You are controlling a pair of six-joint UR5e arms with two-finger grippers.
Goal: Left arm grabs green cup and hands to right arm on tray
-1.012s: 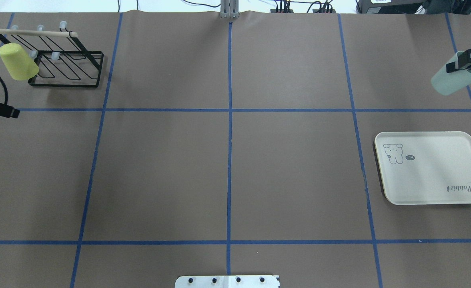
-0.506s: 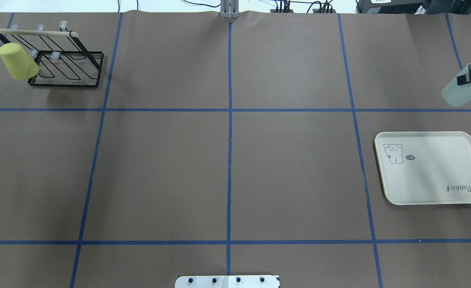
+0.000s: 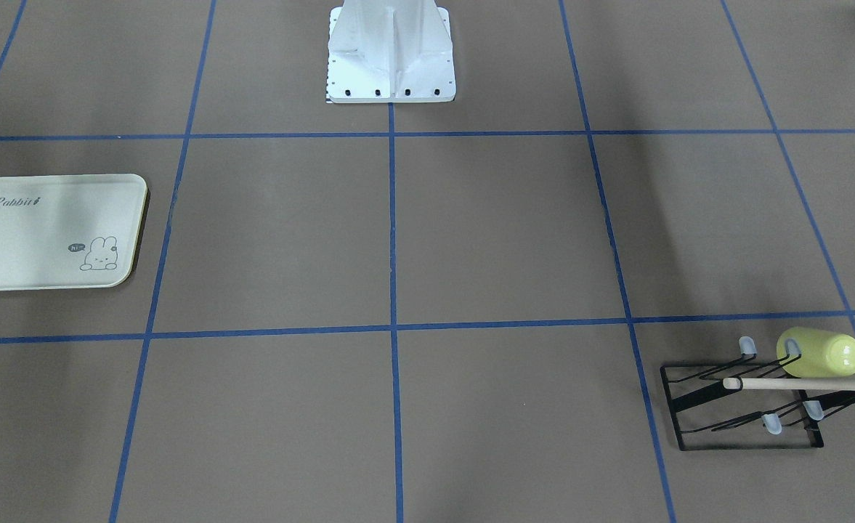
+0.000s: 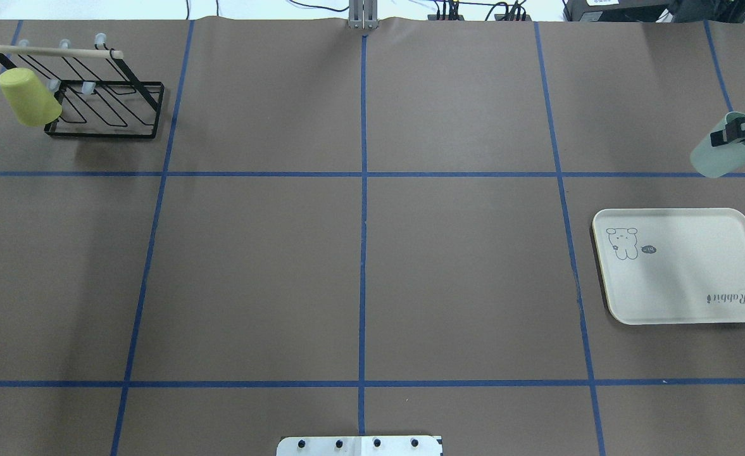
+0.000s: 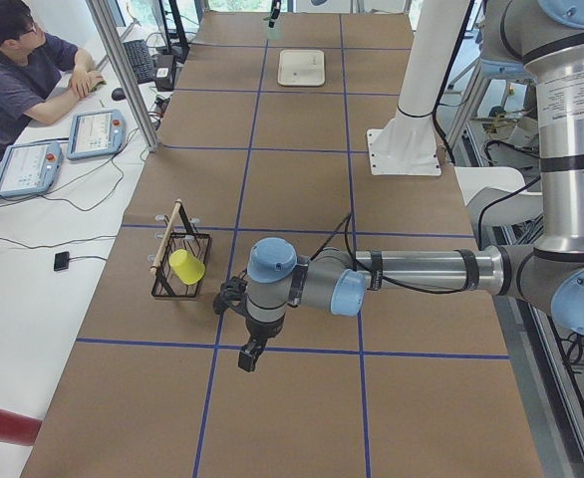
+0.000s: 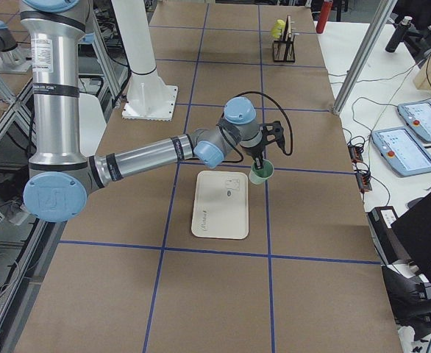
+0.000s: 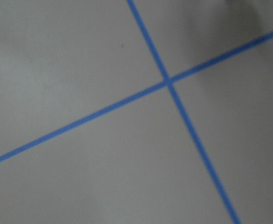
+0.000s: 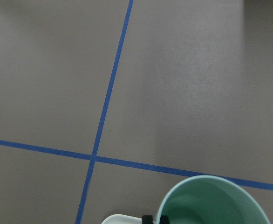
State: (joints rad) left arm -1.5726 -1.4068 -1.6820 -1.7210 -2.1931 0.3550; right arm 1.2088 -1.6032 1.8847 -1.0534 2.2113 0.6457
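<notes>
The pale mint-green cup (image 4: 717, 159) hangs mouth-up in my right gripper (image 4: 724, 135), which is shut on its rim at the table's right edge. In the exterior right view the green cup (image 6: 260, 173) is held just over the far edge of the cream tray (image 6: 221, 209), a little above it. The tray (image 4: 682, 278) lies flat. The cup's rim fills the bottom of the right wrist view (image 8: 211, 186). My left gripper (image 5: 247, 357) shows only in the exterior left view, over the table near the rack; I cannot tell whether it is open or shut.
A black wire rack (image 4: 103, 95) with a wooden bar stands at the far left, with a yellow-green cup (image 4: 27, 98) hung on it. The robot's white base (image 3: 391, 54) stands mid-table at the near edge. Blue tape lines grid the brown table.
My right gripper has carried the green cup nearer the tray and turned it more upright. The left gripper's tip has left the overhead view's left edge.
</notes>
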